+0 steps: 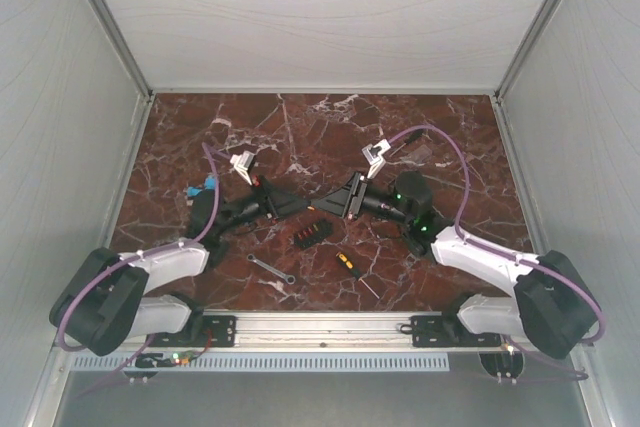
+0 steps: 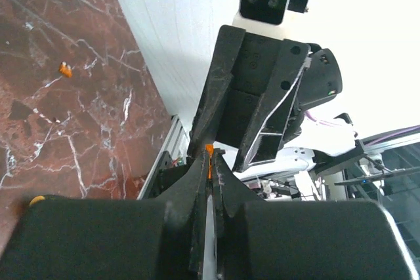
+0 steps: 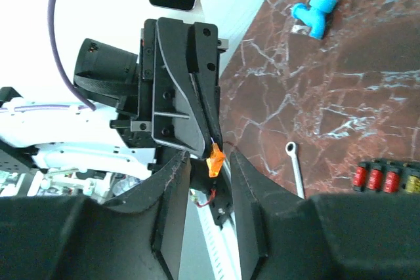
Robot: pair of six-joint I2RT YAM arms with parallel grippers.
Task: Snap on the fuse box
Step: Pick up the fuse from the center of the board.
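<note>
The fuse box (image 1: 310, 235), a small black block with a row of red fuses, lies on the marble between the arms; its end shows in the right wrist view as the fuse box (image 3: 387, 178). Above and behind it the two grippers meet tip to tip. My left gripper (image 2: 210, 157) is shut on a tiny orange fuse (image 2: 210, 152) pinched at its tips. My right gripper (image 3: 209, 160) faces it and is closing, its fingers on either side of the orange fuse (image 3: 215, 160) without touching it. From above, the left gripper (image 1: 300, 205) and right gripper (image 1: 335, 200) nearly touch.
A silver wrench (image 1: 270, 269) and a yellow-and-black screwdriver (image 1: 355, 272) lie near the front edge, either side of the fuse box. A blue fitting (image 1: 203, 187) sits at the left. A small orange piece (image 2: 64, 69) lies loose on the marble. White walls enclose the table.
</note>
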